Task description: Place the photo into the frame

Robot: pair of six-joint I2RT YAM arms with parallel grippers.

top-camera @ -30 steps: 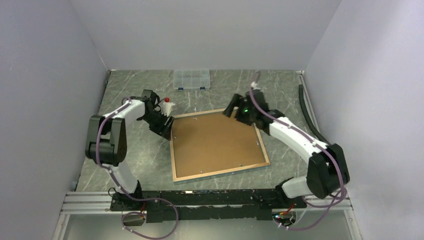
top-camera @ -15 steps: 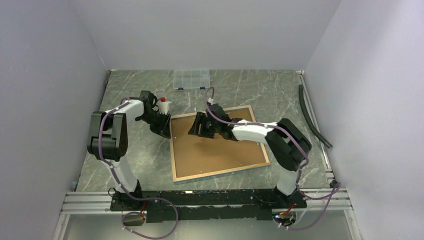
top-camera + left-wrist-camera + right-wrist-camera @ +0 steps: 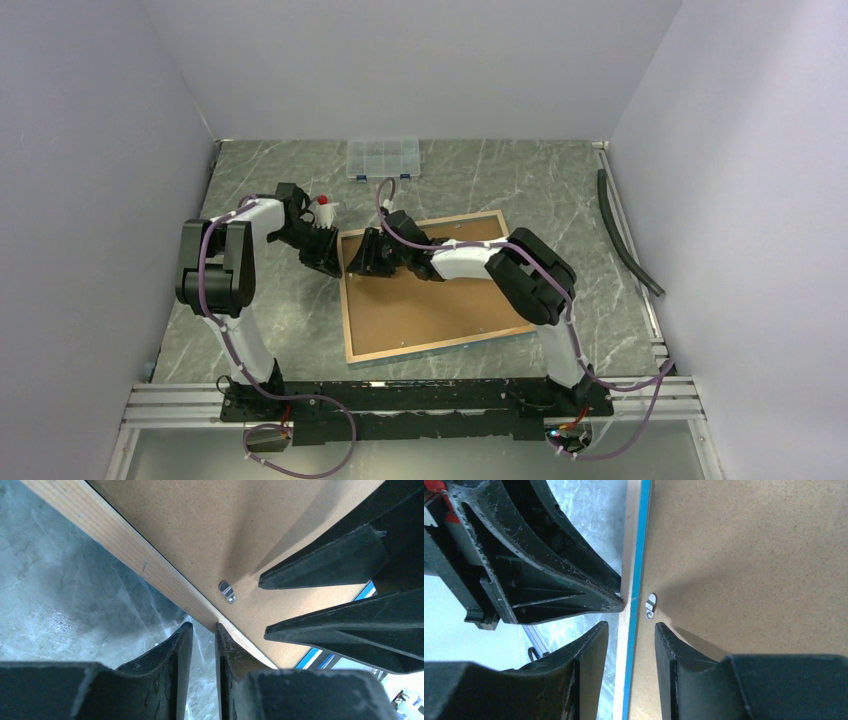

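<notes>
Frame (image 3: 634, 520) back-up, board (image 3: 440, 290) inside | left gripper (image 3: 204, 627): narrow slit | right gripper (image 3: 630, 626): apart astride rim

Tight squeeze at far-left corner of the frame (image 3: 440, 342): left fingers (image 3: 170, 670) and right fingers (image 3: 589, 665) nearly touching.

Left arm (image 3: 215, 268): elbow raised, forearm reaching away from its base and to the right, wrist pitched down.
Left gripper (image 3: 201, 627): jaws parted by a narrow slit.
Right arm (image 3: 525, 278): folded across to the left, forearm low.
Right gripper (image 3: 631, 625): jaws apart, wider than the left's; tips just beside the left gripper's tips.
</notes>
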